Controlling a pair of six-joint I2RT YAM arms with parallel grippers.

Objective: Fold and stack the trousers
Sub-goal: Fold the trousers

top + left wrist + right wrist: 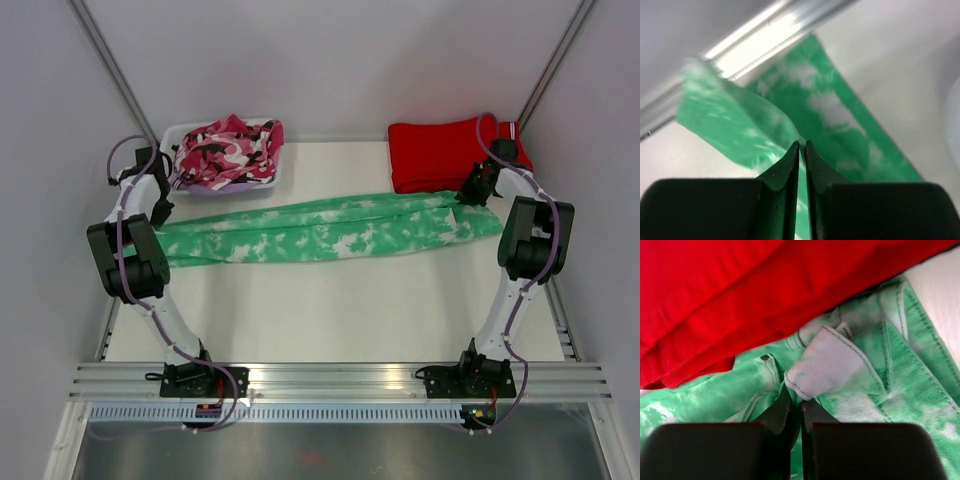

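Observation:
The mint green tie-dye trousers (330, 228) lie stretched out flat across the table, legs to the left and waist to the right. My left gripper (160, 210) is low over the leg end. In the left wrist view a blurred fold of the trousers (840, 115) rises to the left gripper (802, 144). Its jaws stand a thin slit apart, and I cannot tell whether cloth is still pinched. My right gripper (470, 195) is at the waist end. In the right wrist view the right gripper (796, 402) is shut on the waistband of the trousers (865, 365).
Folded red trousers (440, 155) lie at the back right, their edge over the green waist (740, 290). A pink camouflage garment (228, 150) fills a white basin (172, 133) at the back left. A metal rail (765, 35) runs along the table's left edge.

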